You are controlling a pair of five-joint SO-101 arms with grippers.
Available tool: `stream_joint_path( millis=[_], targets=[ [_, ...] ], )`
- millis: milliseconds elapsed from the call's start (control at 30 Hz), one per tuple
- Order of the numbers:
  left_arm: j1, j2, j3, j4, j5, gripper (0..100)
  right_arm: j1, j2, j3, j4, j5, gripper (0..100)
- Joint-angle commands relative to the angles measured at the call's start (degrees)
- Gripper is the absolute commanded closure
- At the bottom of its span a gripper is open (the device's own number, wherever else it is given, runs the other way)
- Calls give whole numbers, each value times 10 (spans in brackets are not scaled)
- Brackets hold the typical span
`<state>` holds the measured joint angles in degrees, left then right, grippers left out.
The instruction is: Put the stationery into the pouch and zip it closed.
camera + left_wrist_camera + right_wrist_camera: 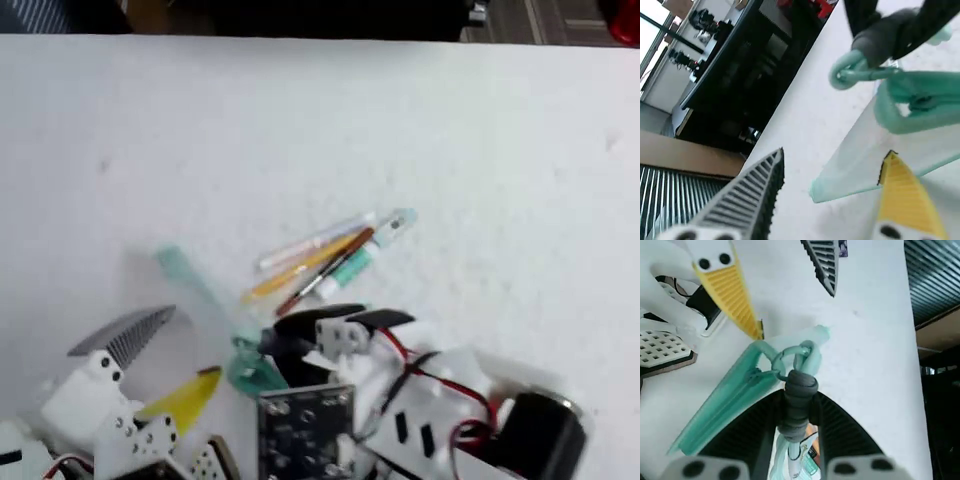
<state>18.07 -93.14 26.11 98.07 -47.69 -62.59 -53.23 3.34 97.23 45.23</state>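
1. Teal, see-through pouch [190, 285] on the white table [480, 150], long axis slanting from a far end on the left to a near end with the zip ring [790, 357]; ring end held up just in front of the right gripper [797, 390]
2. Right claw clamped on the dark grey pull [797, 400] threaded through that ring, black fingers one on each side of it, wrist low and pointing along the pouch
3. Left gripper [192, 342] spread wide just left of the pouch: yellow finger tip touching the pouch edge close to the ring, grey ribbed finger well off on the same side, nothing gripped
4. Stationery [320, 255] loose on the table, a fan of pens just beyond the right claw, long axes running far-right; not yet inside the pouch
5. Closer to the pens: right arm; closer to the pouch body: left arm
6. Likely hinge of the coming move: a pull along the pouch's long axis with the left claw bracing the fabric; cannot tell whether the zip stands open or closed
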Motion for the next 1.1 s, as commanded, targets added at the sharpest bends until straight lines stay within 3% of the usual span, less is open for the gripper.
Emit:
stream_joint_path(
  millis=[0,300,567,700,867,1067],
  targets=[
    [74,97,-11,-43,20,682,-2,29,-14,9,6,981],
    [182,157,4,-69,24,649,-2,70,-102,12,7,981],
    [183,153,110,-122,26,649,0,67,-105,11,7,981],
    [147,106,116,-122,44,652,17,72,-102,7,7,981],
    [108,30,126,-120,50,751,84,72,-102,-38,3,981],
    [103,16,189,-171,67,954,90,85,-101,-60,0,981]
  ],
)
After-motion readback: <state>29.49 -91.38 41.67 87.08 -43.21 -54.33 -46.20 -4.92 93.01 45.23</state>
